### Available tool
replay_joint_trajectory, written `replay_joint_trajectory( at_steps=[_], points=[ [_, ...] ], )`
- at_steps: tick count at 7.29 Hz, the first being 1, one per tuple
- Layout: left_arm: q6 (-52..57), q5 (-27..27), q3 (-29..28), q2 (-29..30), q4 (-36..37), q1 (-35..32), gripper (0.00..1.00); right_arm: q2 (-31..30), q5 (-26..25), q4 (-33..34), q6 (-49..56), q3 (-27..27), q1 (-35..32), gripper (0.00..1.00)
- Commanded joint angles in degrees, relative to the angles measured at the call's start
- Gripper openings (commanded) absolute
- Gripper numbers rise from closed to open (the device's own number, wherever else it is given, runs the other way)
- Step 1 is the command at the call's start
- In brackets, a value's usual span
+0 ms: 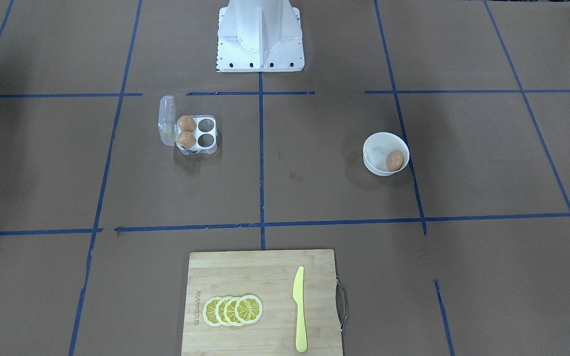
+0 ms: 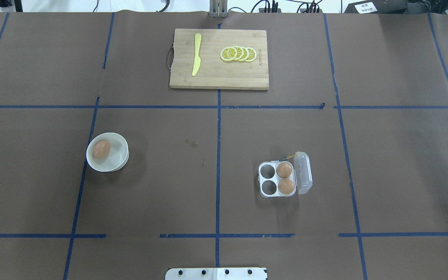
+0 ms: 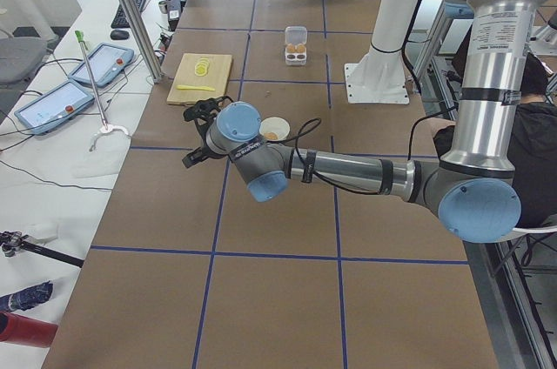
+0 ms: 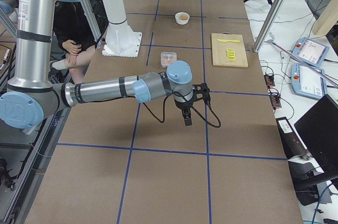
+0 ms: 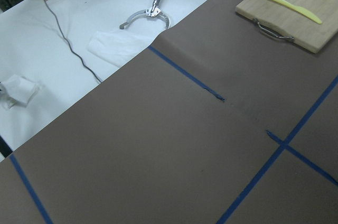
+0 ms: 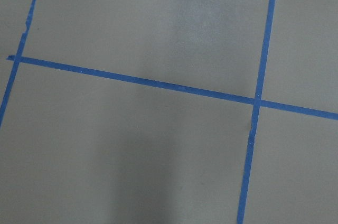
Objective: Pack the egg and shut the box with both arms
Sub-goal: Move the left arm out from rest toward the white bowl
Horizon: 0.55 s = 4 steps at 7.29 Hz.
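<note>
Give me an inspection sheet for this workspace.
Surface: brown paper table, blue tape grid, small stains near centre.
Job's things: box open, two eggs in the hinge-side cells, two cells empty; third egg in the white bowl.
Clutter: cutting board with yellow knife and lemon slices.
Grippers: left gripper and right gripper over bare table, away from egg and box; both open.
Cables: black cable looped at each wrist.
Surroundings: teach pendants on side benches; a person seated behind the robot.
</note>
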<state>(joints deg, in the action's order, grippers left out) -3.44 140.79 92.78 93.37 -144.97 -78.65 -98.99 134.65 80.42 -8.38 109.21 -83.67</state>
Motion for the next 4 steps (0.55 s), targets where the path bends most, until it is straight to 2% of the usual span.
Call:
replay_joint_trajectory(
  at_steps=[1, 2, 4],
  points=[
    [-16.15, -0.16, 4.22, -0.47, -1.11, 8.13, 1.00, -0.50, -0.17, -0.09, 0.37, -0.23, 0.00, 1.00],
    [-23.73, -2.34, 6.77, -0.47, -1.11, 12.25, 1.00, -0.42, -0.17, -0.09, 0.20, -0.23, 0.00, 1.00],
    [-38.23, -16.09, 11.00, -1.97, -0.41, 23.66, 1.00, -0.42, -0.17, -0.09, 0.20, -0.23, 0.00, 1.00]
  ],
)
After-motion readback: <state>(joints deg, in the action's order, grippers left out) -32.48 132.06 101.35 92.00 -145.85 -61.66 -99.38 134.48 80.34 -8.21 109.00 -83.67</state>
